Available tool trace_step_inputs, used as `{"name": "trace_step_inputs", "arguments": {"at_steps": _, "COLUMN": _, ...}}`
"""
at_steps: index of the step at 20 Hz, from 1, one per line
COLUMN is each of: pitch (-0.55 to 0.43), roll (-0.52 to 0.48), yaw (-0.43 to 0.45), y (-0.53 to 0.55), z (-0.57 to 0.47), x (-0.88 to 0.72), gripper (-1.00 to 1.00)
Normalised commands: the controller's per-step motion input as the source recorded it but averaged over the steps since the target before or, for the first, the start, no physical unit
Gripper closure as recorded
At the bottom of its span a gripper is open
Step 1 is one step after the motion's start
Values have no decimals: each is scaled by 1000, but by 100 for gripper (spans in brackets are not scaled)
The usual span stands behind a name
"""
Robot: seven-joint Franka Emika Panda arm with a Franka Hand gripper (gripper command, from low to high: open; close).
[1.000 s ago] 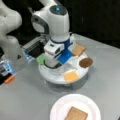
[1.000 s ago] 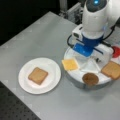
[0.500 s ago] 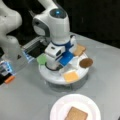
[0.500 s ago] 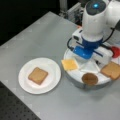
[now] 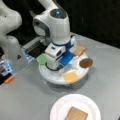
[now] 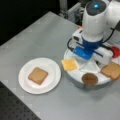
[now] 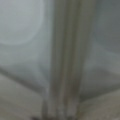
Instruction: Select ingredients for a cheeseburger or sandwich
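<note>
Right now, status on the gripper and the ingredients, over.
Gripper down in the round tray, state unreadable. One bread slice on the plate. Cheese, patty, second bread on the tray.

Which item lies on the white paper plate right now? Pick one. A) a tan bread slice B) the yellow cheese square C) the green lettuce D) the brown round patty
A: in both front views a single bread slice sits on the paper plate, while the cheese, patty and lettuce are on the round white tray where the claw is lowered.
</note>
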Motion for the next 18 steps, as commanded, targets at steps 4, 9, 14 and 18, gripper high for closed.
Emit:
{"name": "trace_step_inputs", "arguments": {"at_steps": 4, "pitch": 7, "roll": -13, "yaw": 310, "y": -89, "z": -7, "x": -175, "gripper": -100}}
{"name": "trace_step_inputs", "arguments": {"at_steps": 9, "pitch": -62, "roll": -10, "yaw": 435, "y": -89, "z": -12, "x": -141, "gripper": -100}}
{"name": "trace_step_inputs", "arguments": {"at_steps": 14, "pitch": -83, "roll": 2, "yaw": 347, "y": -83, "z": -53, "x": -135, "gripper": -100}}
{"name": "trace_step_inputs", "arguments": {"at_steps": 18, "pitch": -3, "roll": 57, "yaw": 495, "y": -96, "z": -69, "x": -125, "gripper": -100}}
